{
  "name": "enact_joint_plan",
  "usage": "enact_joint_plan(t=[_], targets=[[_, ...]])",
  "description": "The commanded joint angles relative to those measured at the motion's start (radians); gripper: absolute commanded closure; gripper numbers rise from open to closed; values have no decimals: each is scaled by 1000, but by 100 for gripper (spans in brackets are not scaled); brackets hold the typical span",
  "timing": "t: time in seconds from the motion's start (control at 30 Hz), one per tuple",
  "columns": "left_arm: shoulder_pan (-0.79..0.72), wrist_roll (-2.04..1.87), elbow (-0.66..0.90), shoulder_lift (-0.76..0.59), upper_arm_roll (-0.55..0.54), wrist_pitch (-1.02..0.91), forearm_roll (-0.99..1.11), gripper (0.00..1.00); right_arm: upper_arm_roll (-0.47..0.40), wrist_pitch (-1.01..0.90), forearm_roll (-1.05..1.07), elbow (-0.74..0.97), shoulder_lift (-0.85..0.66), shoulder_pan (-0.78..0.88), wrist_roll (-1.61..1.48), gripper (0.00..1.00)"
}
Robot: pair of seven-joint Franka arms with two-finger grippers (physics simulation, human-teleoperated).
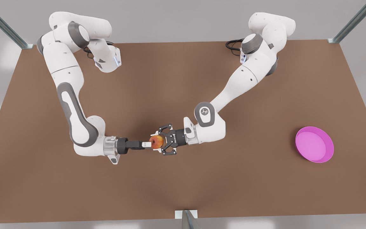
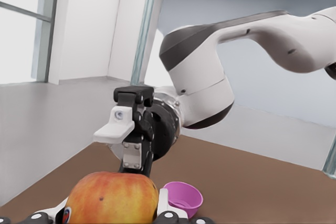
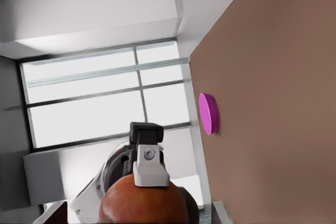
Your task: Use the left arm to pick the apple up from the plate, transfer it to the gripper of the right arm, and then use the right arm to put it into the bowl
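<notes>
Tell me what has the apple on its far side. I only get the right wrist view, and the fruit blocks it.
Observer: The left gripper is shut on the apple, with a black finger on either side in the front view.
Operator: And how does my gripper line up with it?
Observer: The right gripper meets the apple from the front view's left, head-on to the left gripper.
Operator: Where is the bowl from there?
Observer: The bowl sits on the table to the front view's left, hidden under the right arm, with nothing in it.
</notes>
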Motion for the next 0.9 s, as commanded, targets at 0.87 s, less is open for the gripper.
enact_joint_plan(t=[0.87], targets=[[-10,112,0,-4,-7,15,-6,1,18,32,48,-13,0,55,-370,31]])
